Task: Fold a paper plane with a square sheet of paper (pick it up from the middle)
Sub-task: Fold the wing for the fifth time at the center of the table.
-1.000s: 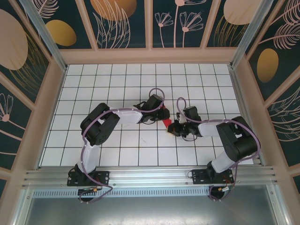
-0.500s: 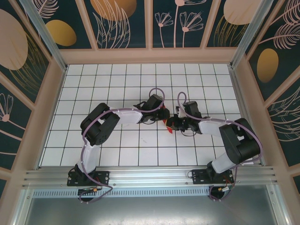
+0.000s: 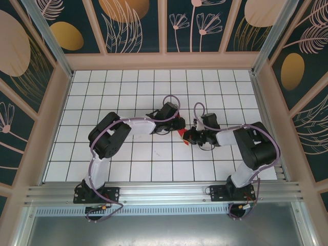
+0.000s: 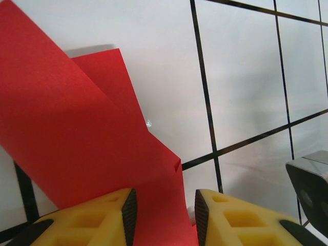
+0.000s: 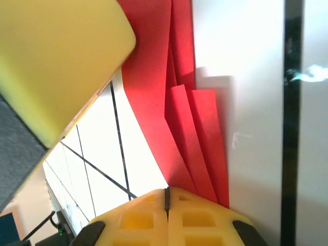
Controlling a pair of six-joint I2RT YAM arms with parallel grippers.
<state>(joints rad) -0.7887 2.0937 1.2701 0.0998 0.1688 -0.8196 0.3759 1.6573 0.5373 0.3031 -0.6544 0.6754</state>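
Note:
The red sheet of paper [image 3: 182,134], folded into several overlapping layers, lies on the white tiled table between the two grippers. In the left wrist view the paper [image 4: 77,128] runs down into the gap of my left gripper [image 4: 165,205]. Its jaws stand apart, and white shows between the paper's edge and the right pad. My right gripper [image 5: 166,193] is shut, pads meeting. The folded paper [image 5: 154,77] narrows down to its tip and slips under one finger. From above, the left gripper [image 3: 178,123] and right gripper [image 3: 188,136] sit almost touching.
A yellow finger [image 5: 56,61] of the left gripper looms close in the right wrist view. The right gripper's dark body [image 4: 312,189] sits at the lower right of the left wrist view. Wooden walls [image 3: 164,60] ring the tiled table.
The right gripper has shifted slightly up and left toward the left gripper, uncovering the red paper's lower tip, and its forearm has swung. The left arm has stayed put.

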